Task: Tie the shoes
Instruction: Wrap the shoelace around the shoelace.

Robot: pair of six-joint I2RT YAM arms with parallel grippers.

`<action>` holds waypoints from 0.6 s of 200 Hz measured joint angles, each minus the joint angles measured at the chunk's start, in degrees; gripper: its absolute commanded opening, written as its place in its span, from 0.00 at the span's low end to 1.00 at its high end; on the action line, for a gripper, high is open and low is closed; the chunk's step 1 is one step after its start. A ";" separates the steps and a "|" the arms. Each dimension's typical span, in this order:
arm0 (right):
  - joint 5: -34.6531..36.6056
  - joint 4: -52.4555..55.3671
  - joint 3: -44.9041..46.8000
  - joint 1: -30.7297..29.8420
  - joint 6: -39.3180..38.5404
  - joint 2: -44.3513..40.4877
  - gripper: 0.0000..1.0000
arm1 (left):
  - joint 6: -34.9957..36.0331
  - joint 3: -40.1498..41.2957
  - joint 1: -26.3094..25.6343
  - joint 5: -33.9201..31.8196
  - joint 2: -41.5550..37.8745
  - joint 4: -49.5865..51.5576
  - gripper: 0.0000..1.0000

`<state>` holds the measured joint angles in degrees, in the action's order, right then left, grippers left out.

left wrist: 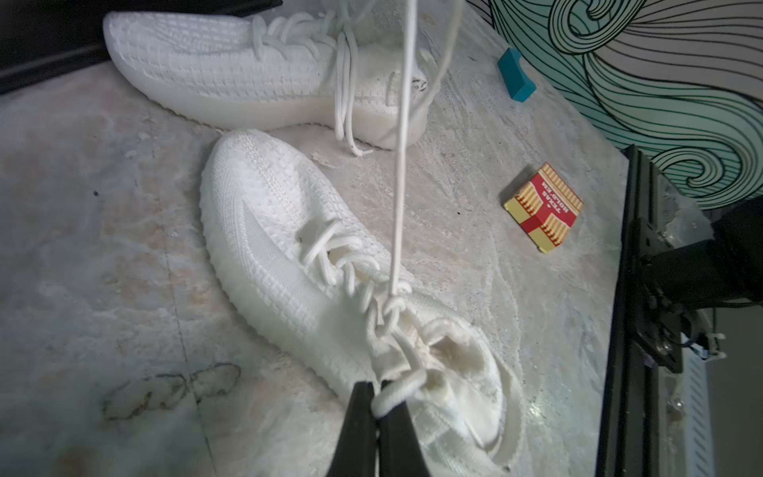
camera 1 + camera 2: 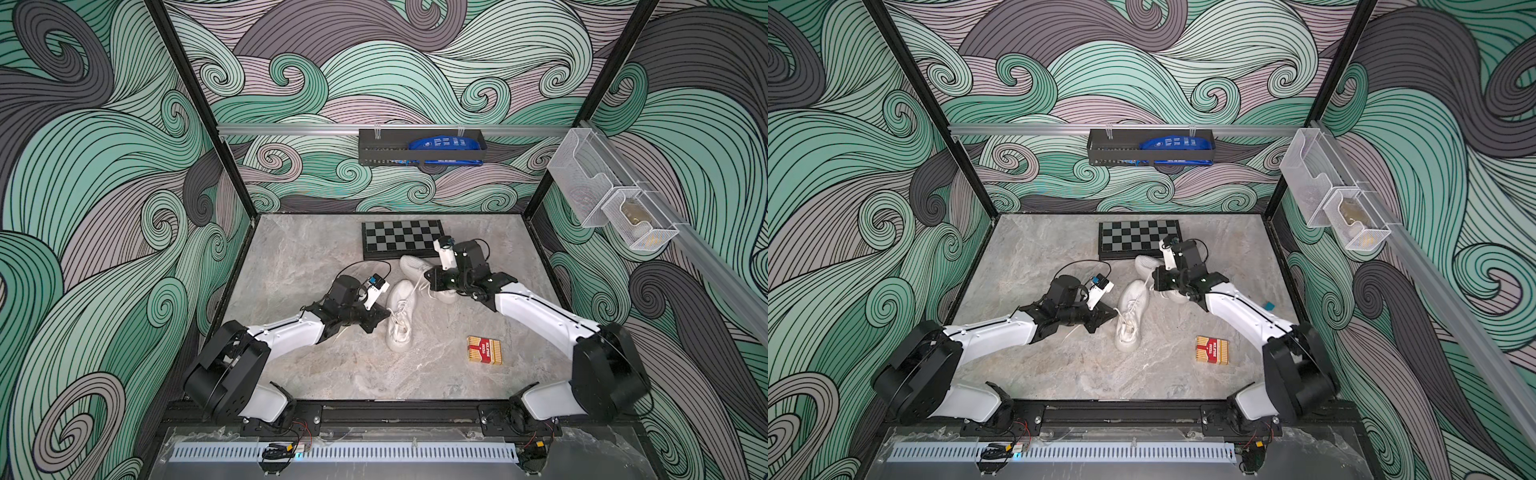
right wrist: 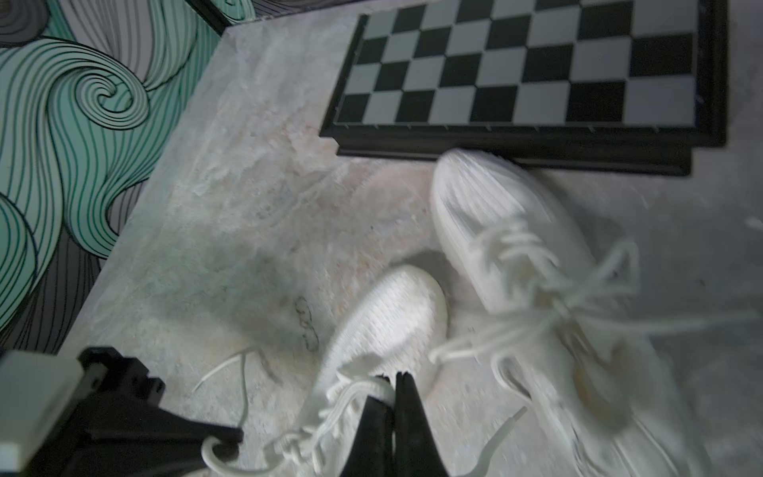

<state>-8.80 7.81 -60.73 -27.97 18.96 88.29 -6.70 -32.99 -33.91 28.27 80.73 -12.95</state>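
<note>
Two white knit shoes lie mid-table. The near shoe [image 2: 398, 328] [image 1: 285, 252] points away from the robot. The far shoe [image 2: 415, 266] [image 1: 223, 70] lies partly under my right arm. My left gripper [image 2: 384, 318] [image 1: 376, 386] sits at the near shoe's left side, shut on a loop of its lace [image 1: 396, 392]. My right gripper [image 2: 428, 277] [image 3: 392, 376] hovers over the gap between the shoes, shut on the other strand. That strand [image 1: 398, 206] runs taut from a knot [image 1: 392, 307] on the near shoe's tongue up to it. The far shoe's laces [image 3: 578, 285] are tied in a bow.
A chessboard [image 2: 402, 239] lies behind the shoes. A red and yellow card box [image 2: 484, 350] sits at the front right, and a teal block [image 2: 1269, 306] beside my right arm. A black basket [image 2: 419, 146] and mesh bins [image 2: 602, 199] hang on the walls.
</note>
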 measured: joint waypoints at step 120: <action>-4.66 -3.37 -3.48 -2.16 -5.68 6.62 0.55 | -6.19 1.77 0.13 3.15 1.33 -4.46 0.00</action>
<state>-13.45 4.45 -64.20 -30.13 13.28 94.91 -12.88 -31.22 -33.78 31.42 82.06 -17.41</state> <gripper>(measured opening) 0.572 0.051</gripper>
